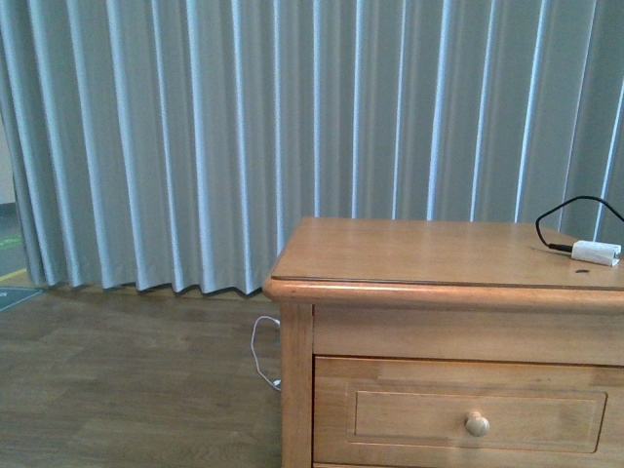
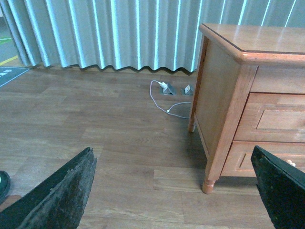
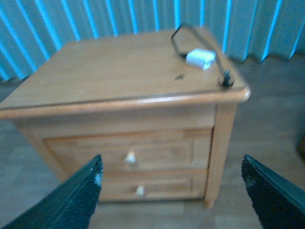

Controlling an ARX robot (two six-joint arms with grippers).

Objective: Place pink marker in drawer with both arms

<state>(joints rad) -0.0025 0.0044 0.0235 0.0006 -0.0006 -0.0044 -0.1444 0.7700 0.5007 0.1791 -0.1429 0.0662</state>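
Front view: even, soft light, fairly bright, sharp throughout. Daylight glows thru the curtain (image 1: pixel 195 146) in pale vertical streaks; the cabinet top (image 1: pixel 429 249) carries a mild sheen, its front edge a thin highlight. Left wrist view: also clear, w/ glare on the cabinet's top near the window side and a shadow under the cabinet on the floor (image 2: pixel 95 119). Right wrist view: soft blur all over (motion or focus, can't tell which), strong blue cast on the curtain, knobs (image 3: pixel 129 157) smeared.

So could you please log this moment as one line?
drawer: closed | pink marker: not visible | left gripper: open, empty | right gripper: open, empty
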